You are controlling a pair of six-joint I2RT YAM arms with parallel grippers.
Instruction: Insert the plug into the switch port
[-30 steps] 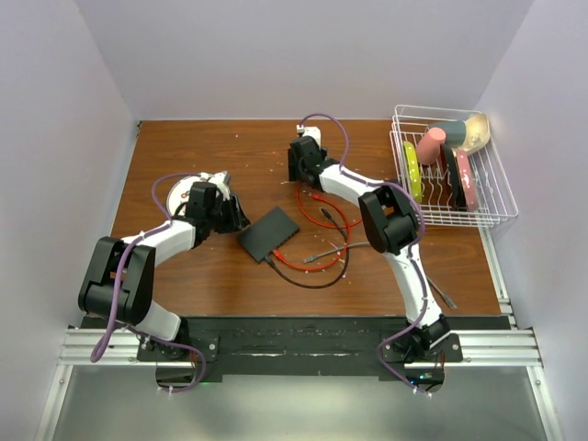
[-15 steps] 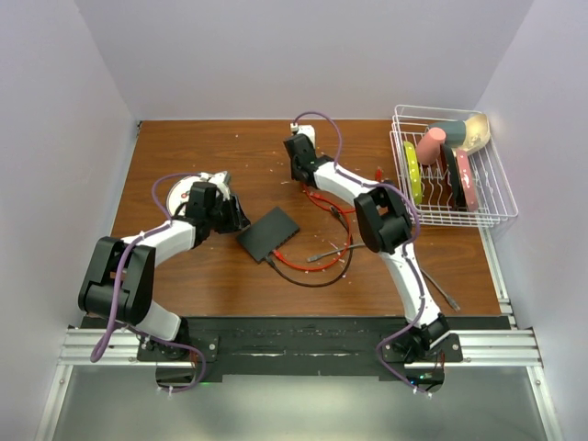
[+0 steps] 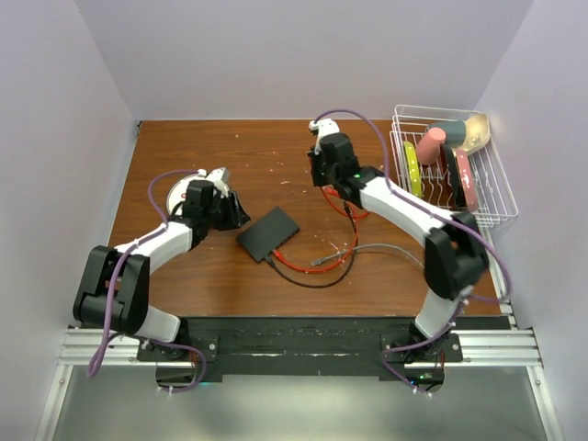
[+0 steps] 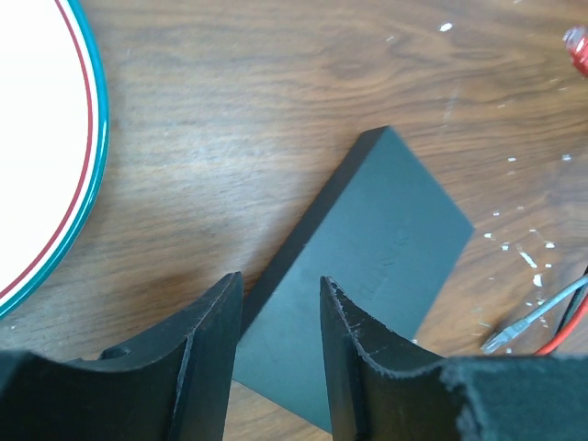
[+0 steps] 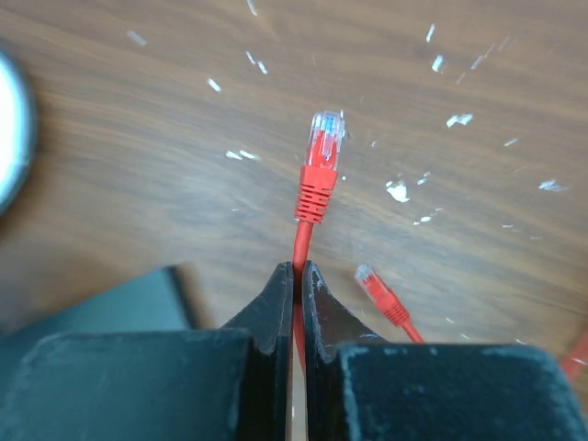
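Left arm [image 3: 165, 237] bends forward, left claw [image 4: 278, 308] parted. Right arm [image 3: 404, 207] reaches far forward, right claw [image 5: 297, 276] pinched onto a red cable [image 5: 302, 241].

- The switch [image 3: 268, 233] is lying near the middle of the surface [image 3: 202, 266], turned at an angle to its edges.
- A plate [image 3: 176, 195] is sitting left of the switch, toward the left edge.
- The left hand [image 4: 278, 303] is hanging between plate and switch, its fingers [image 4: 220, 322] straddling the switch's near-left corner.
- Loose cables [image 3: 317, 266] are looping right of and in front of the switch.
- The right hand [image 5: 298, 271] is hanging behind and right of the switch, pinching a cable [image 5: 301, 241], with its plug [image 5: 323, 138] sticking out beyond the fingertips.
- A second plug [image 5: 367, 274] is lying just right of that cable.
- A rack [image 3: 493, 219] is sitting at the far right corner, with dishes [image 3: 462, 175] standing in it.
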